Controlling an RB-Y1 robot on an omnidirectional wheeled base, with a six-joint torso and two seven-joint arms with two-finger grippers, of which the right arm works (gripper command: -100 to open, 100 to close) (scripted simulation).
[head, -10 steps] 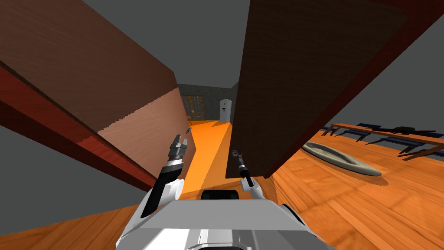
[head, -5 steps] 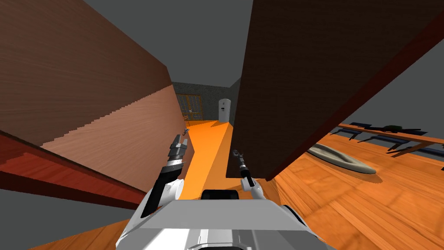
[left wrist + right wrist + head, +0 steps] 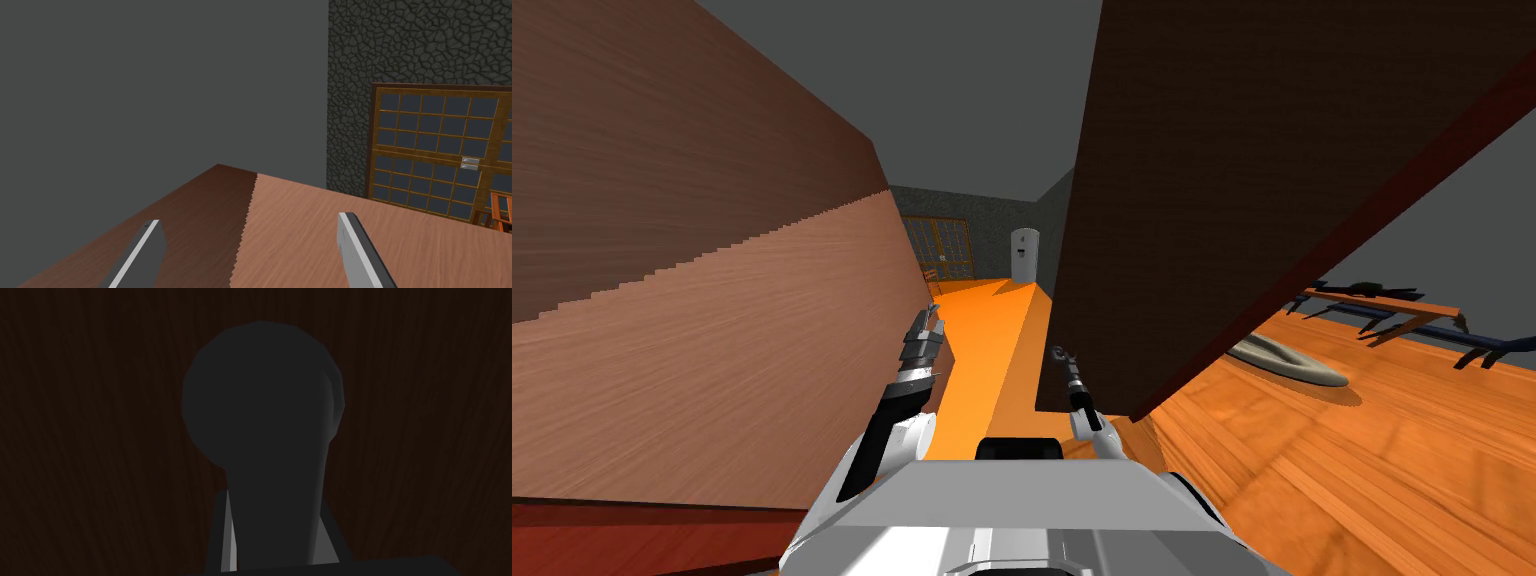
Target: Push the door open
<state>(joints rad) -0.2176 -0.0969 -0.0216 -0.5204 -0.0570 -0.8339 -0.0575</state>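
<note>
The right claw (image 3: 1059, 354) is closed on the dark handle (image 3: 260, 408) of the door (image 3: 1232, 180), which is the big dark brown leaf on my right side. In the right wrist view a thin finger (image 3: 229, 538) shows beside the handle's neck, and the dark wood is just behind the round head. The left claw (image 3: 932, 322) is wide and holds nothing. It hangs just beside the lighter brown wooden panel (image 3: 712, 320) on my left, and I cannot tell if it touches it. Between the two panels the orange floor (image 3: 997, 330) runs to a white rounded cabinet far away.

I judge that the door is partly open and the push is under way. To do it well, the force should go through the handle square to the door's face, not along it, because thin fingers can slip off a round neck. The arm should follow the arc of the leaf around its hinge. The base should go forward slowly with it, so the arm is not overstretched. The left arm should avoid the left panel.
</note>
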